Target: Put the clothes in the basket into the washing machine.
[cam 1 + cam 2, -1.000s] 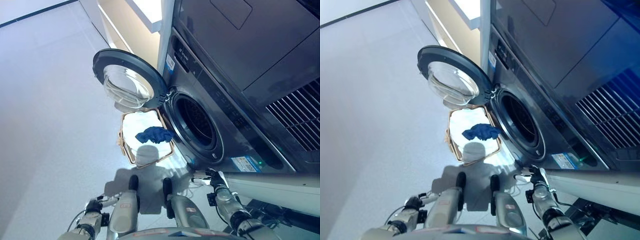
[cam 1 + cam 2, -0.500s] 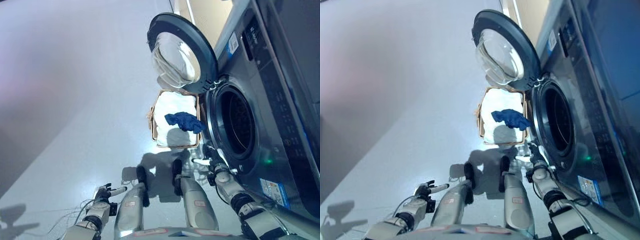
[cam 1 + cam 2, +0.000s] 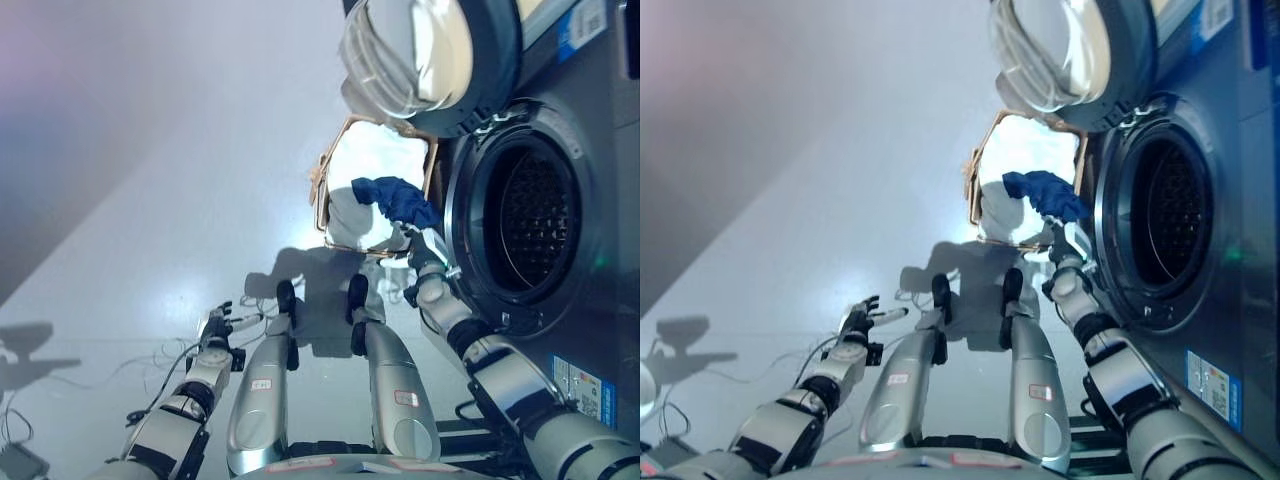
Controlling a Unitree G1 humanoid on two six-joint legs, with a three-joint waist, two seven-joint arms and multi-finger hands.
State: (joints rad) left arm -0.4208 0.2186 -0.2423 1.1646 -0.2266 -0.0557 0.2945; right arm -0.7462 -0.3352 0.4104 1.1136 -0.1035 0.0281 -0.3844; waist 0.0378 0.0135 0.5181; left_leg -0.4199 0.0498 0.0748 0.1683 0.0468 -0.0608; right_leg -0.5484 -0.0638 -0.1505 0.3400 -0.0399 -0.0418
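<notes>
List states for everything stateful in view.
washing machine door: swung open
drum: looks empty
basket: on floor beside the machine, holding clothes
blue garment: draped at basket's machine-side edge
left hand: open, holding nothing
right hand: near basket, fingers unclear

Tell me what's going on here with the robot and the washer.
The robot stands beside a front-loading washing machine whose door is swung open. A basket sits on the floor beside the drum opening, with a blue garment lying on white laundry inside. The right robot hand reaches toward the basket's near edge; the left robot hand hangs open, off to the side.
</notes>
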